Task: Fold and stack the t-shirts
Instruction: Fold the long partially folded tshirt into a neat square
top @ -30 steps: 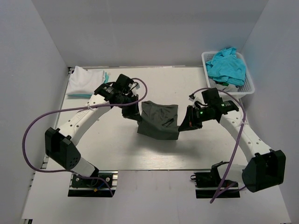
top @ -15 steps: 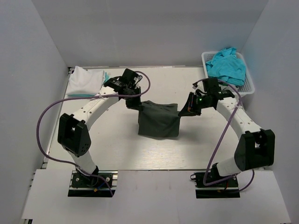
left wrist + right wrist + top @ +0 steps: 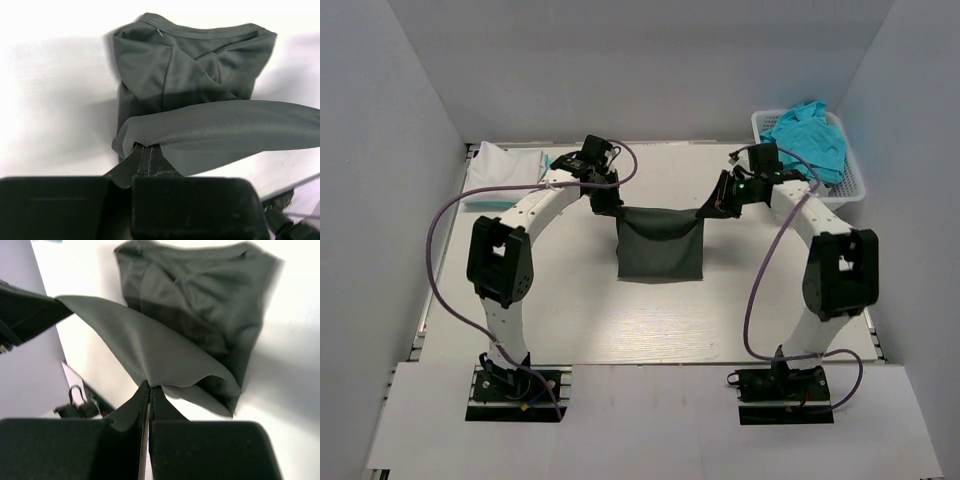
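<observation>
A dark charcoal t-shirt (image 3: 660,245) hangs stretched between my two grippers above the middle of the table, its lower part trailing on the surface. My left gripper (image 3: 616,207) is shut on the shirt's left top corner; in the left wrist view the gripper (image 3: 143,148) pinches the cloth edge (image 3: 220,125). My right gripper (image 3: 704,212) is shut on the right top corner, seen pinched in the right wrist view (image 3: 150,386) with the shirt (image 3: 200,300) sagging below. A folded white t-shirt (image 3: 503,170) lies on a turquoise one at the far left corner.
A white lattice basket (image 3: 855,185) at the far right holds several crumpled turquoise t-shirts (image 3: 807,140). Purple cables loop from both arms. Grey walls enclose the table on three sides.
Both arms have moved toward the far side of the table, carrying the dark t-shirt with them. The shirt now hangs straighter between the grippers and farther back.
</observation>
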